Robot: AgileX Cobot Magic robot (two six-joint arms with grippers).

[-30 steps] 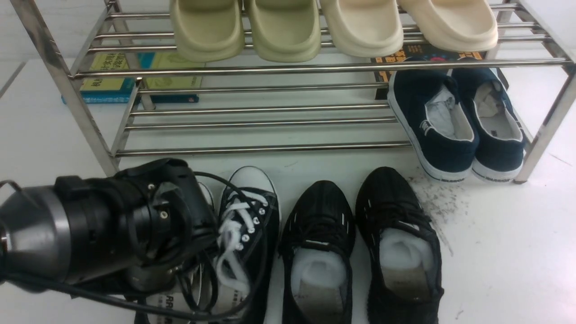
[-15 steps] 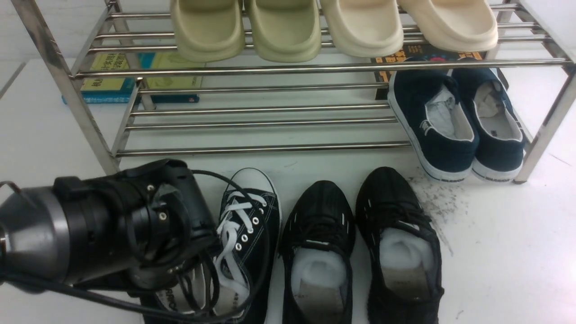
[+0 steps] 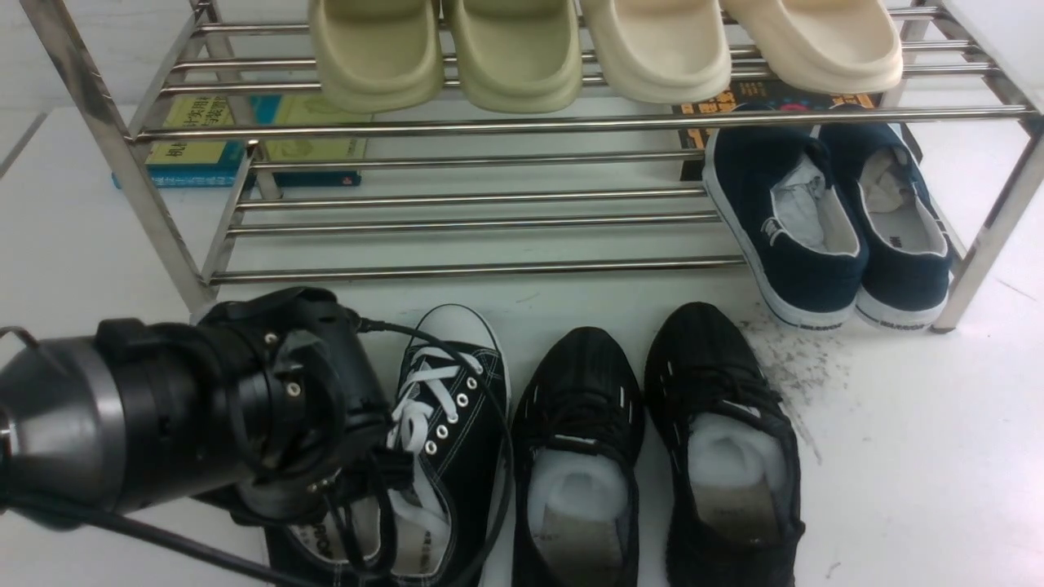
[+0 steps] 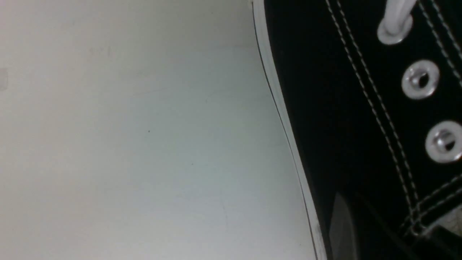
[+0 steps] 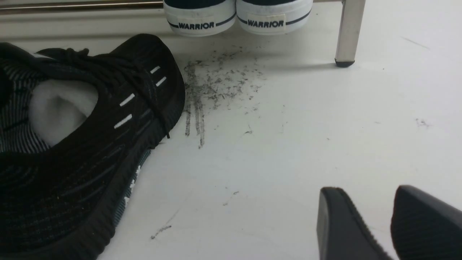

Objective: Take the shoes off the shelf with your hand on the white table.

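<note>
One white table (image 3: 913, 424) beneath everything, scuffed beside the black mesh shoes (image 3: 579, 408). Above it, two tiers of rods in the shelf (image 3: 636, 123): green clogs (image 3: 375, 61) and cream clogs (image 3: 665, 53) up top, navy slip-ons (image 3: 783, 236) at the right end of the lower tier. Then the left arm (image 3: 179, 408), reaching in low and covering part of the task's pair.

Black canvas sneakers (image 3: 465, 416), both down off the shelf and on the table, just left of the mesh shoes, toes toward the rack. Differs from a second ago in the half-hidden outer sneaker (image 3: 351, 530): looks drawn in closer to its mate, toe cap now out of sight behind the arm. Suggests tidying rather than carrying — lifting down seems done, with only straightening left.

Left gripper (image 4: 346, 198) right by the outer sneaker's side, pressed together; can't tell of any canvas pinched between the tips. Right gripper (image 5: 370, 187) spread, with nothing between its fingers, well apart from the pair. Calls next for a gentle release and retreat, minding the thin cable (image 3: 510, 465) near the inner sneaker — could snag and drag that shoe askew.
</note>
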